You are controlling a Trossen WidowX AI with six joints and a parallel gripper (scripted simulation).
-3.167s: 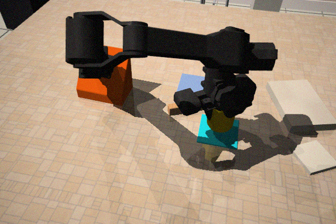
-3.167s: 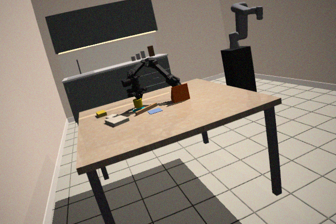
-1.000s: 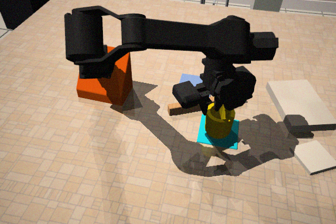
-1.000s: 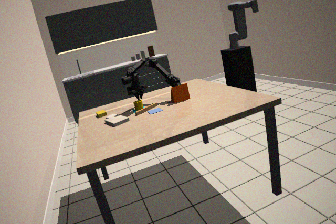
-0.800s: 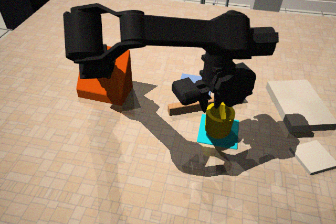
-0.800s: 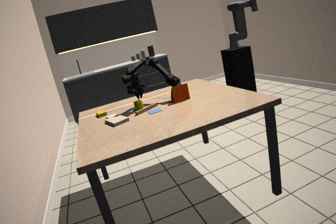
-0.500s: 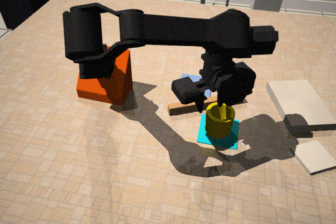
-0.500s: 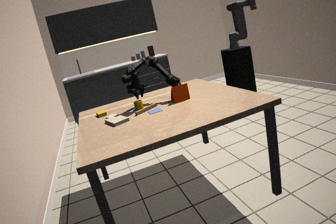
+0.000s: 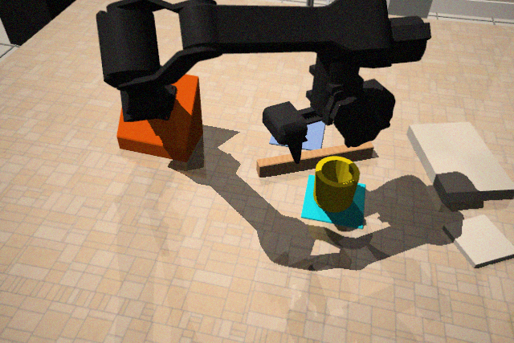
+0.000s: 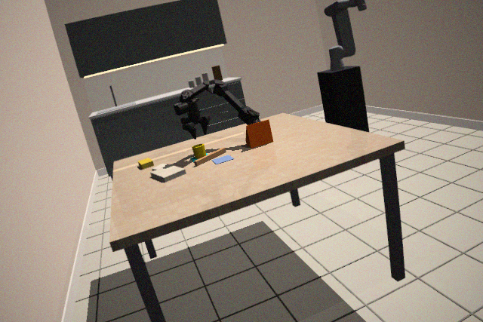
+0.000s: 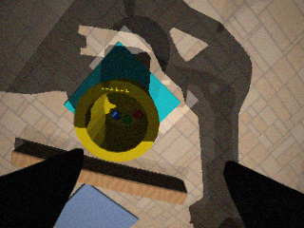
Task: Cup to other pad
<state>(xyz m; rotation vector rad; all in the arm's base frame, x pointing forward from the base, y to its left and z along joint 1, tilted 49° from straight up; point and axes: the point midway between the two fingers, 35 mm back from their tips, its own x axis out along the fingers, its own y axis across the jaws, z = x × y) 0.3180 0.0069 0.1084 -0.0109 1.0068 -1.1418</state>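
Note:
The yellow cup (image 9: 335, 196) (image 10: 198, 151) (image 11: 116, 154) stands upright on the cyan pad (image 9: 307, 206) (image 11: 167, 98). In the wrist view a blue marble (image 11: 116, 115), a green marble (image 11: 127, 119) and a red marble (image 11: 138, 114) lie inside the cup. The blue pad (image 9: 316, 136) (image 10: 223, 160) (image 11: 95, 209) is bare in the parts that show, on the other side of the wooden bar. My gripper (image 9: 324, 153) (image 10: 200, 136) (image 11: 156, 161) is wide open and empty. It hangs higher than the cup's rim, apart from the cup and off toward the bar.
The low wooden bar (image 9: 270, 167) (image 10: 210, 156) (image 11: 157, 189) lies between the pads. An orange wedge-shaped block (image 9: 136, 136) (image 10: 259, 133) stands near the arm's base. A large pale slab (image 9: 460, 157) (image 10: 168, 173) and a smaller one (image 9: 483, 241) lie beyond the cup. A yellow block (image 10: 146, 163) lies farther off.

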